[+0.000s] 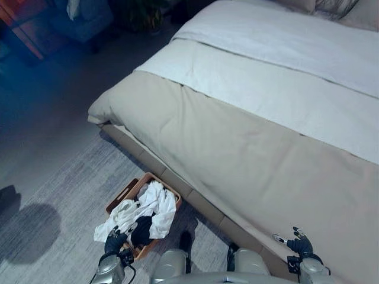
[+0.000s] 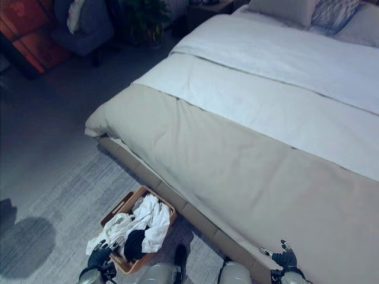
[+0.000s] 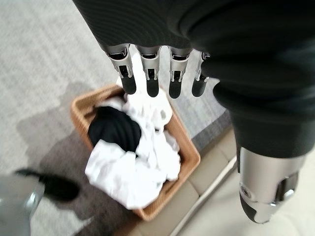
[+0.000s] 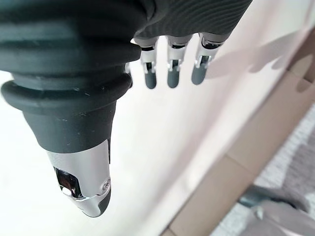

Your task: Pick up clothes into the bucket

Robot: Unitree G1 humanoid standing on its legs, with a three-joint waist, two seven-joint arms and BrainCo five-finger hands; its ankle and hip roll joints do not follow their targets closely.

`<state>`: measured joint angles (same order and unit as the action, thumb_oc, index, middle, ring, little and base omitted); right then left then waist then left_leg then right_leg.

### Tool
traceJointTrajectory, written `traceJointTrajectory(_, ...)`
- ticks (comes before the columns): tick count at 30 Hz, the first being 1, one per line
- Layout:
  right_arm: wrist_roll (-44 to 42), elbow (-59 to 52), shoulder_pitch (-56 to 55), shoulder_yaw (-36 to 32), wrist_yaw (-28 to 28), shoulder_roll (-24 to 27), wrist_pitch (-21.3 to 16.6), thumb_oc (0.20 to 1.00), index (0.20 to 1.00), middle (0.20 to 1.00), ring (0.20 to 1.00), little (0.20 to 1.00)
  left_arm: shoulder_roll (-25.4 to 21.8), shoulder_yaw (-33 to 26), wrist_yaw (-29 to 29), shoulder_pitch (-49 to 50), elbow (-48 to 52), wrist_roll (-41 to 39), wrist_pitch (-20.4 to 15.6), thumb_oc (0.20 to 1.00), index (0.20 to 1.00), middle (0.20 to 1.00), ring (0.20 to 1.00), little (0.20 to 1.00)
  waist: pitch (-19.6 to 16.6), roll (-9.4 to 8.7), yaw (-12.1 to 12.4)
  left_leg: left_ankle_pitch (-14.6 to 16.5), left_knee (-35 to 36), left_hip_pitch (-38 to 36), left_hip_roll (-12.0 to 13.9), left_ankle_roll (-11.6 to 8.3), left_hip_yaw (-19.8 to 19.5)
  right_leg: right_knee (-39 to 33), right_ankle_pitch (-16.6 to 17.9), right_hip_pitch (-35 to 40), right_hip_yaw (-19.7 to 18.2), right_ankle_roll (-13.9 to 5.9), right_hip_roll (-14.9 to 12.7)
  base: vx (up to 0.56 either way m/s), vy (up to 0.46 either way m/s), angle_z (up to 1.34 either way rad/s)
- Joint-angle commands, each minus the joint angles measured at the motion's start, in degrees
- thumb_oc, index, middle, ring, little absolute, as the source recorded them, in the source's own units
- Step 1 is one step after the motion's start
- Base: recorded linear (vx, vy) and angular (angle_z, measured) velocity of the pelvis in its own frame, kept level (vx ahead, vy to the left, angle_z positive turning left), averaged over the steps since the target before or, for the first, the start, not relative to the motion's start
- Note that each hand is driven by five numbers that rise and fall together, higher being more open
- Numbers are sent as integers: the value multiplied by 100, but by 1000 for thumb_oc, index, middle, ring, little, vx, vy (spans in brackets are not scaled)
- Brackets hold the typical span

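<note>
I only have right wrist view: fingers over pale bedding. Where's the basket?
Observer: The wicker basket sits on the grey rug beside the bed, under the left hand.
Operator: Anything in it?
Observer: Yes, white clothes piled up, with a black garment among them. One white piece hangs over the rim.
Operator: Left hand holding anything?
Observer: No. In the left wrist view its fingers are straight above the pile, holding nothing.
Operator: And the right hand from the head camera?
Observer: The right hand is over the beige cover near the bed's edge, fingers relaxed, empty.
</note>
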<state>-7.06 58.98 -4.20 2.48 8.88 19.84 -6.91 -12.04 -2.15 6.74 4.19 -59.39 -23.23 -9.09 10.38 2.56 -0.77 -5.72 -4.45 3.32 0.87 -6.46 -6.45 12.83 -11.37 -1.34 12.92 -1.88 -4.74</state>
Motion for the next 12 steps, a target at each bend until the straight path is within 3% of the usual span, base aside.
traceJointTrajectory(1,517,129,179,274,-216,230,160,1000,1000,1000,1000,1000,44,198,-347,-112,-355,350,132,1000,1000,1000,1000,1000,-32,-145,-74,514,-398,-37,-219,189,153,-1164,856,439,-273,-251,-54,78,-81,-7)
traceJointTrajectory(12,611,465,258,521,-448,-75,267,1000,1000,1000,1000,1000,159,466,-603,-60,-994,1153,329,1000,1000,1000,1000,1000,-310,-229,-118,510,64,-677,3,210,477,-1360,848,880,-338,-273,74,56,-35,-16)
